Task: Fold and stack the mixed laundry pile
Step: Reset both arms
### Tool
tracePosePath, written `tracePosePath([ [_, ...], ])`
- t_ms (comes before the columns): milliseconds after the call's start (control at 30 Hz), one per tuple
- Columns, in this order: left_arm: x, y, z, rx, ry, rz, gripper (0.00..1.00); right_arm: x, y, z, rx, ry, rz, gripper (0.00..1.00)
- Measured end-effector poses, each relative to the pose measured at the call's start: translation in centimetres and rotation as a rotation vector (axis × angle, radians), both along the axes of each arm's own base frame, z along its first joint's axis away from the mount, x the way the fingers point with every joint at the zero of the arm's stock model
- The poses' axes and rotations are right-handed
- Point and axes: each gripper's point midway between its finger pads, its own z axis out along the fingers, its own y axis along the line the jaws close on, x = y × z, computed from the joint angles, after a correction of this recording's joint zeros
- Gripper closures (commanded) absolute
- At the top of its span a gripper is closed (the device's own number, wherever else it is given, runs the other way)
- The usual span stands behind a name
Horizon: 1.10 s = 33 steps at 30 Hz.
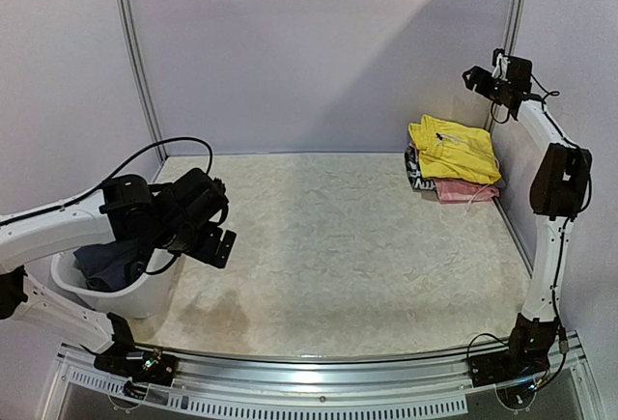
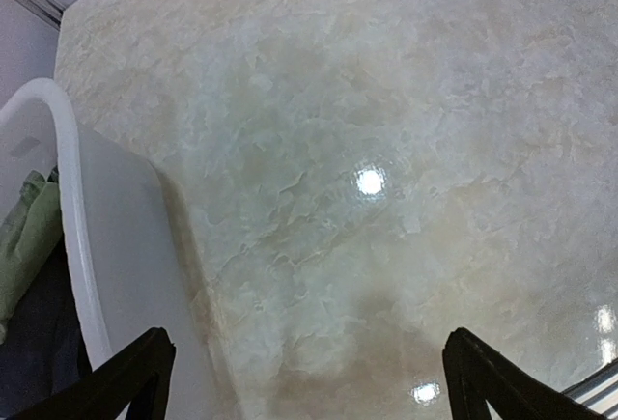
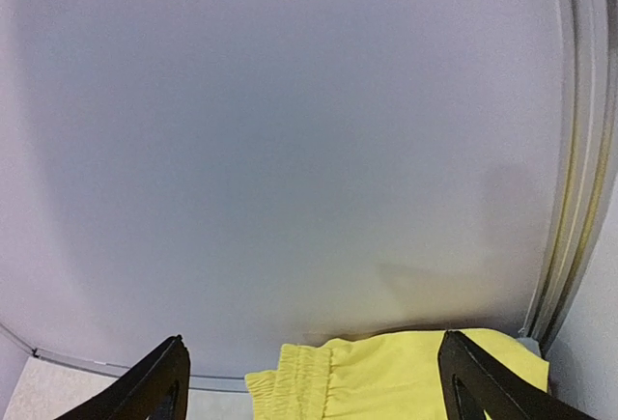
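- Here, yellow shorts (image 1: 452,148) are stacked on a pink piece (image 1: 465,189), far right.
- Dark garments (image 1: 104,264) are seen in the tub (image 1: 154,291), near left.
- Left gripper (image 2: 309,343), right gripper (image 3: 311,343) — both are spread wide, nothing held.

Yellow shorts (image 3: 386,386): right wrist view, cut by the bottom edge; the waistband and part of the body show.
Pink piece (image 1: 466,189): mostly covered by the shorts; near edge alone visible.
Dark item (image 1: 414,175): sliver under the shorts; white print too small to read.
White tub (image 1: 145,294): far rim hidden behind the left arm (image 1: 58,222).
Dark cloth (image 1: 104,264): in the tub, partly hidden; kind unclear.
Green cloth (image 2: 21,237): cut by the left edge.
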Motion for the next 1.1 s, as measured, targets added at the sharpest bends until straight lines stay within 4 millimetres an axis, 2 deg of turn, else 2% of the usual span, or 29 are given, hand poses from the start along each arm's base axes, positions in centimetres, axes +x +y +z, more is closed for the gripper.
tracePosePath([
  [233,0.7,0.6,2.0,0.018,-0.062,0.001,0.0,-3.1,4.9,1.0,-0.028,0.04,0.068,0.07],
  [333,1.2,0.8,3.0,0.017,-0.086,0.005,0.0,-5.2,7.0,0.8,-0.032,0.072,0.092,0.06],
  [467,1.9,1.0,4.2,0.006,-0.112,0.016,0.0,-8.3,10.2,1.8,-0.04,0.087,0.133,0.03],
  [667,3.3,1.7,6.1,-0.025,-0.137,0.051,0.0,-14.4,17.0,3.8,-0.059,0.095,0.249,0.01],
  [833,4.5,1.9,7.9,-0.065,-0.157,0.074,0.0,-20.2,21.0,3.6,-0.068,0.142,0.326,0.01],
  [967,4.8,1.9,8.2,-0.083,-0.152,0.077,0.0,-24.3,23.2,3.2,-0.079,0.191,0.38,0.01],
  [1100,5.0,2.2,8.0,-0.092,-0.14,0.084,0.0,-28.0,24.1,2.0,-0.09,0.249,0.427,0.01],
])
